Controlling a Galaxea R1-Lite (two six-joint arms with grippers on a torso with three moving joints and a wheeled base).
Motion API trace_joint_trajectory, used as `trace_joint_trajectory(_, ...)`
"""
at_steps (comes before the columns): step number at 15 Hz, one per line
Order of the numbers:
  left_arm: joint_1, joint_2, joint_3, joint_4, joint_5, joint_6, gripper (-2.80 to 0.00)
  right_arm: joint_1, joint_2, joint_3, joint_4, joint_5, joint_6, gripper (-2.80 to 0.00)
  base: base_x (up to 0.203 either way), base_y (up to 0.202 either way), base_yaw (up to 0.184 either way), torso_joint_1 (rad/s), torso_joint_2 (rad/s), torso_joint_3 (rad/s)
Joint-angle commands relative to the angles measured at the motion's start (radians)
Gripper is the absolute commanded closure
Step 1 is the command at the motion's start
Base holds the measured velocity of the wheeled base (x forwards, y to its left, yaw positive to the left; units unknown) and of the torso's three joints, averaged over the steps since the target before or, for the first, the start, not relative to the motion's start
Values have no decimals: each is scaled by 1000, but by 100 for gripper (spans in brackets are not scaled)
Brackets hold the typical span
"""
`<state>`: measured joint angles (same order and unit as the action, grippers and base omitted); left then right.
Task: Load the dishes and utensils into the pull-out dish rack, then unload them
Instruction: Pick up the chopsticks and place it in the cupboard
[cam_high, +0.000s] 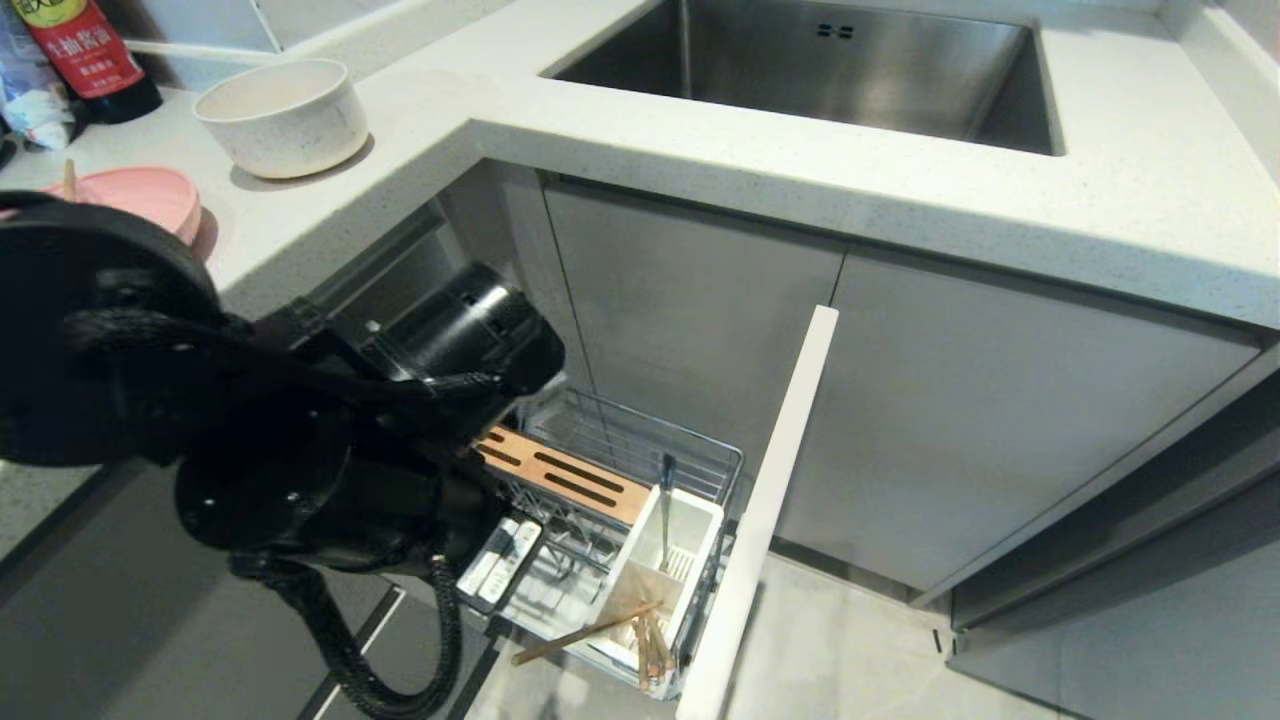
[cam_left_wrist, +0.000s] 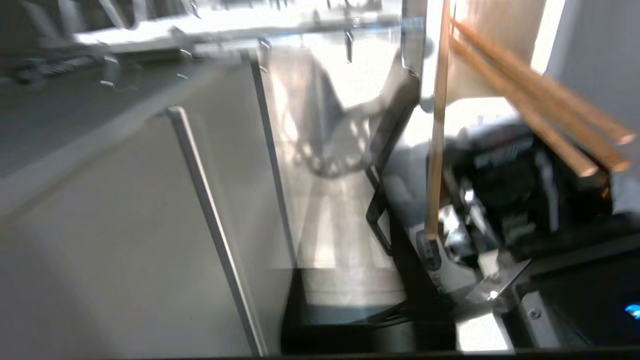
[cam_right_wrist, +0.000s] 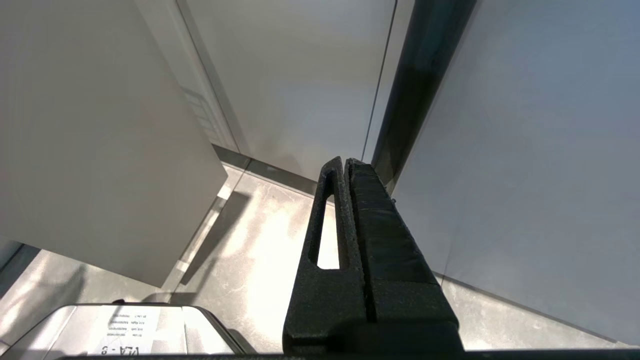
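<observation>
The pull-out dish rack stands drawn out of the cabinet below the worktop, its cabinet front on its right. A slotted wooden strip lies across the basket; in front of that, against the cabinet front, sits the utensil caddy. In the caddy the fork stands upright, and nearer the camera the chopsticks lean — one tilting out leftward. The sink is set into the worktop behind and above the rack. On the worktop's left wing rests the bowl, the plate nearer. The left arm covers the left part of the rack.
</observation>
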<state>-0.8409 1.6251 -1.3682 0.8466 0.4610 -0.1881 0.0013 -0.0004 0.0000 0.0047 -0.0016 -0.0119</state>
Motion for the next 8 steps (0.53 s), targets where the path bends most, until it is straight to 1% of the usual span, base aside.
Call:
trace_joint_trajectory(1, 1, -82, -11, 0, 10, -2, 0, 0, 0, 0, 0, 0, 0, 0, 0, 0, 0, 0, 0, 0)
trace_joint_trajectory(5, 22, -232, -71, -59, 21, -15, 0, 0, -1, 0, 0, 0, 0, 0, 0, 0, 0, 0, 0, 0)
trace_joint_trajectory(7, 58, -294, -101, -116, 24, -15, 0, 0, 0, 0, 0, 0, 0, 0, 0, 0, 0, 0, 0, 0)
trace_joint_trajectory(8, 90, -323, -116, -163, 25, -14, 0, 0, 0, 0, 0, 0, 0, 0, 0, 0, 0, 0, 0, 0)
